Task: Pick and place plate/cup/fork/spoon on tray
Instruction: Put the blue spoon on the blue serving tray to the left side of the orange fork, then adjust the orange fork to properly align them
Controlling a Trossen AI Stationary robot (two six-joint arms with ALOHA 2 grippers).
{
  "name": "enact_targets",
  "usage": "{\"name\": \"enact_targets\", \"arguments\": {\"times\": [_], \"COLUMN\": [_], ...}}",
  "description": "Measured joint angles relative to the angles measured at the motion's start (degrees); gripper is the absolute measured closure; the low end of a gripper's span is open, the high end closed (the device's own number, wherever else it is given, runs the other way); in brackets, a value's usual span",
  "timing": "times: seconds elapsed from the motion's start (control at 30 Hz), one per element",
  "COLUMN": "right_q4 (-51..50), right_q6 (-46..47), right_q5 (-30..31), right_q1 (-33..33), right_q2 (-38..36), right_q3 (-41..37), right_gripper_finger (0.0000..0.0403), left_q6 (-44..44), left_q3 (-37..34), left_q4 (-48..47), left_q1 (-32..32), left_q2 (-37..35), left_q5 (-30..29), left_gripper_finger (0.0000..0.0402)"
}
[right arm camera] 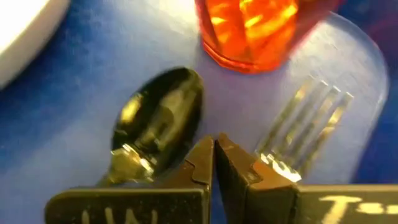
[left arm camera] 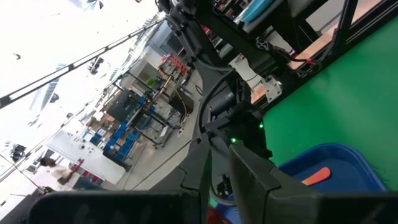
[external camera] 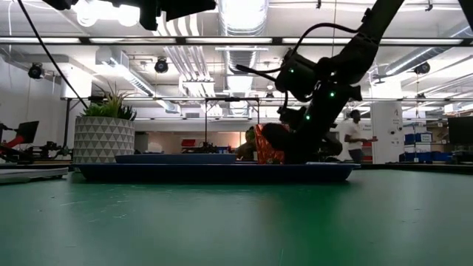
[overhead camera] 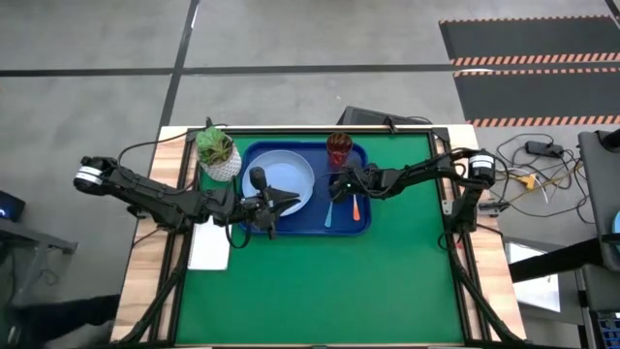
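Silver spoon (right arm camera: 158,121) and fork (right arm camera: 311,121) flank the right gripper's (right arm camera: 215,149) closed jaws.

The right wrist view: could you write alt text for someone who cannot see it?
The right gripper, its two dark fingers shut and empty, hovers low over the dark-blue tray, pointing between the spoon and the fork. The reddish-brown cup stands just beyond them, and the plate's pale edge shows in one corner.

Both end effectors closed: left (overhead camera: 274,206), right (right arm camera: 214,152).
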Motion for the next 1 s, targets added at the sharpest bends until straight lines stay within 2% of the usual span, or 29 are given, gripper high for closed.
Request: {"name": "enact_targets", "arguments": {"times": [0.17,0.8,1.0], "right_q4": [2.72,2.86,-1.44], "right_q6": [-0.63,-3.07,0.30], "right_q5": [-0.09,-0.74,-3.31], "right_q1": [0.33,0.34,0.31], "right_q2": [1.15,0.64,-3.17], "right_q3": [0.07,1.03,1.07], "right_gripper_finger": [0.0394,0.0394,0.0394], "left_q6": [0.00,0.02,0.01], "left_q3": [-0.02,-0.02,-0.15], "left_q4": [-0.01,0.01,0.01], "left_q1": [0.02,0.11,0.11], "left_q2": [0.00,0.00,0.00], "left_q5": [-0.21,-0.19,-0.19], "left_gripper_finger": [0.0362,0.0362,0.0362]}}
